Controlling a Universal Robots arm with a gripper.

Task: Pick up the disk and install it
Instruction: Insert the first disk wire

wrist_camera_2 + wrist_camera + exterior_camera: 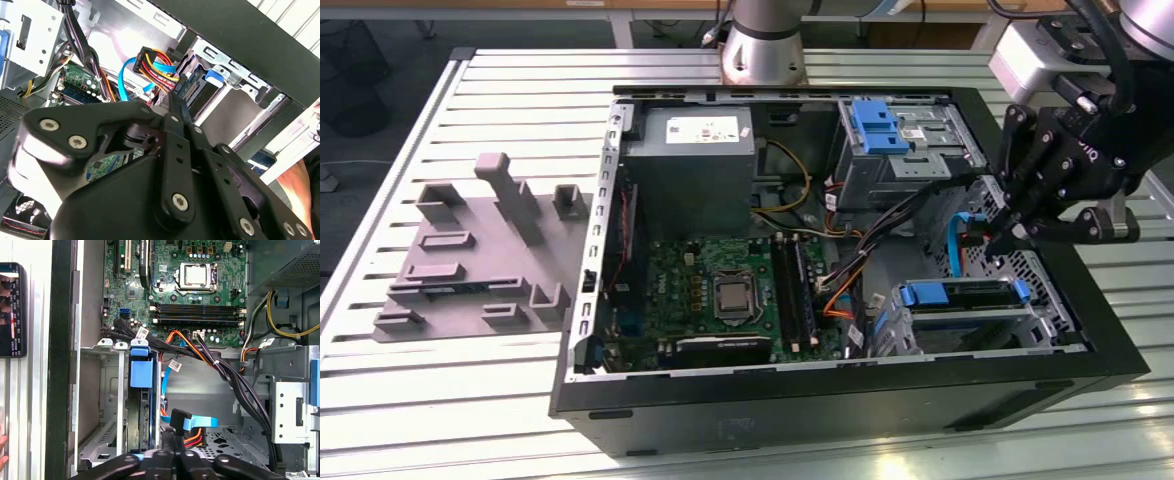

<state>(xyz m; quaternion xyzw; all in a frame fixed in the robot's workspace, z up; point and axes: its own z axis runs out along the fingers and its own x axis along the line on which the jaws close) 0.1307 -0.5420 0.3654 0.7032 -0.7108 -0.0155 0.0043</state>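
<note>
First wrist view, disk (pixel 140 405) beside claw (pixel 176 454)

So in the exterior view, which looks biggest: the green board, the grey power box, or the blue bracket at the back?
Largest to smallest:
1. green board
2. grey power box
3. blue bracket
The board sits nearer the camera, so its lead is unsure.

Disk (pixel 140 405) with blue rails, on edge in the drive cage (pixel 107 405)

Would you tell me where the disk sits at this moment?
In the exterior view, the disk with its blue rails sits in the metal drive cage at the case's near corner on the exterior view's right, just below the gripper.
</note>
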